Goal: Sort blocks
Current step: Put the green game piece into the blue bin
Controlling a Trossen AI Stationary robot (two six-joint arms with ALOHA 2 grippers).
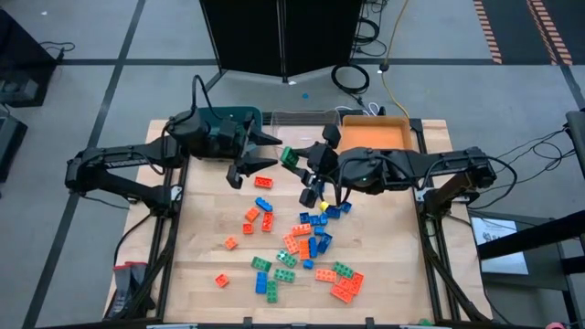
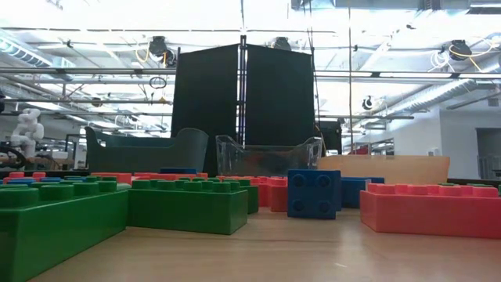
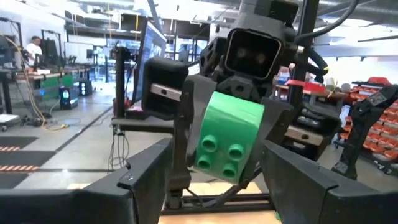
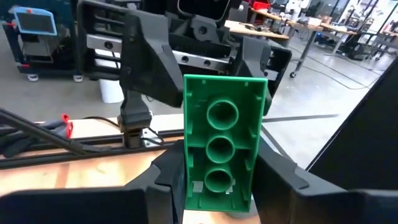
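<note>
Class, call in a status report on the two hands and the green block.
Right hand shut on green block. Left hand open, facing it. Nothing between them.

Two matte black jointed arms, angular black pincer fingers [image 3: 146,180], black cables along the links

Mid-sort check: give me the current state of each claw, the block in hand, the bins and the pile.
Right claw: shut on green block, raised.
Left claw: open, facing the green block, not holding.
Teal bin: upright.
Clear bin: upright.
Orange bin: upright.
Loose blocks: scattered on table.
</note>
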